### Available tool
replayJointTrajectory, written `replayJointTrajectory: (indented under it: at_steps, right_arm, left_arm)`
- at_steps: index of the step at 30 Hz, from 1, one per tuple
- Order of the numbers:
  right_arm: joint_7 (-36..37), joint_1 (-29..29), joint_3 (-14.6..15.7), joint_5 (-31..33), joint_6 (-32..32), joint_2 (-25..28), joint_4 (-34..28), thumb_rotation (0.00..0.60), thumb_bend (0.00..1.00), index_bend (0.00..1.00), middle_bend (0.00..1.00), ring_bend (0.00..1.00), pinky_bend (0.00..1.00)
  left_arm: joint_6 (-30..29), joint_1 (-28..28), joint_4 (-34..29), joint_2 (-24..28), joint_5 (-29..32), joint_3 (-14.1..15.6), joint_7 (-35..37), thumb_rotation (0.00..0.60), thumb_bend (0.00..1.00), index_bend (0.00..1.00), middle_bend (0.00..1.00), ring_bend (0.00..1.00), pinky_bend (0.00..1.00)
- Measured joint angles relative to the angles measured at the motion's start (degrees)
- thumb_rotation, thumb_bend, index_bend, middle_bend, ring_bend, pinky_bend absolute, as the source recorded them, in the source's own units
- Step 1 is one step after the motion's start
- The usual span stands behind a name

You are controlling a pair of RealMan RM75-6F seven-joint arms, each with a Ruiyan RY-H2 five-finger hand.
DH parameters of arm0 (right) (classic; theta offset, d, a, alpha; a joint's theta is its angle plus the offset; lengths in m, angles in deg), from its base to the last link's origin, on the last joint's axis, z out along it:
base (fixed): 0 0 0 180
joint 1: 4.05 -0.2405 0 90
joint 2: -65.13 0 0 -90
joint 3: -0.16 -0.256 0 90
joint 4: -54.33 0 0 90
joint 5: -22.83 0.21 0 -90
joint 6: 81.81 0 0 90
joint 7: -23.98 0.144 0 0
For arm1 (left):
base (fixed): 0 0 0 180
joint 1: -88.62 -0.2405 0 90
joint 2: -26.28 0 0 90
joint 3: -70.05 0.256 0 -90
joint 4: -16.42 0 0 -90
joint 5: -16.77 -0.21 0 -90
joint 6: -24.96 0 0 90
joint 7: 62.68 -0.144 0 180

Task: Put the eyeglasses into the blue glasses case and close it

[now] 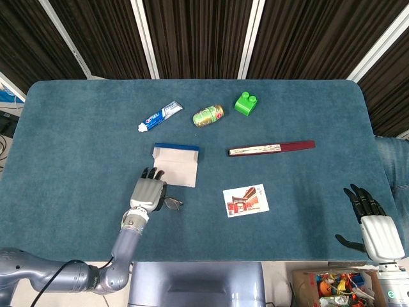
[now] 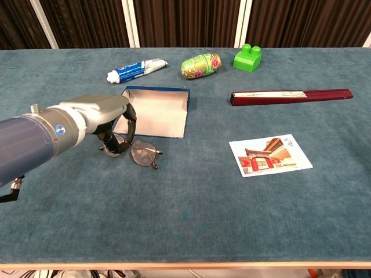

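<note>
The blue glasses case (image 1: 176, 164) (image 2: 155, 110) lies open on the teal table, its beige lining facing up. Just in front of it the eyeglasses (image 1: 173, 204) (image 2: 142, 154) rest on the cloth. My left hand (image 1: 147, 190) (image 2: 107, 117) is lowered over their left side, and its fingers curl down around the left lens and pinch it. The right lens stays uncovered. My right hand (image 1: 374, 224) hovers above the table's front right edge, fingers spread, holding nothing; the chest view does not show it.
Along the far side lie a toothpaste tube (image 1: 160, 116) (image 2: 136, 69), a green can (image 1: 208, 116) (image 2: 200, 65) and a green block (image 1: 245, 103) (image 2: 247, 58). A dark red folded fan (image 1: 271, 148) (image 2: 290, 97) and a postcard (image 1: 246, 200) (image 2: 270, 154) lie right of the case.
</note>
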Motion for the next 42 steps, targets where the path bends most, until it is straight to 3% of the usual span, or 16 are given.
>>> replayJointTrajectory:
  at_steps: [12,25,42]
  right_arm:
    - [0.09,-0.02,0.07,-0.04,-0.11,0.02,-0.02,0.600,0.06,0.02,0.00,0.03,0.18]
    - [0.28,0.00,-0.11,0.70,-0.38,0.01,-0.11,0.600,0.06,0.02,0.00,0.03,0.18]
    - [0.71,-0.30,-0.25,1.61,-1.52,0.26,-0.65,0.600,0.06,0.02,0.00,0.03,0.18]
  left_arm:
    - [-4.35,5.41,1.68,-3.23,5.40,-6.46,-7.16,0.600,0.45,0.58,0.14,0.00,0.00]
    - [-2.81,10.95,13.39,-7.59,15.02,-15.78,-9.60,0.600,0.45,0.58,0.14,0.00,0.00]
    - [4.41,15.51,28.41,-11.20,18.14,-19.57,-7.73,0.600,0.45,0.58,0.14,0.00,0.00]
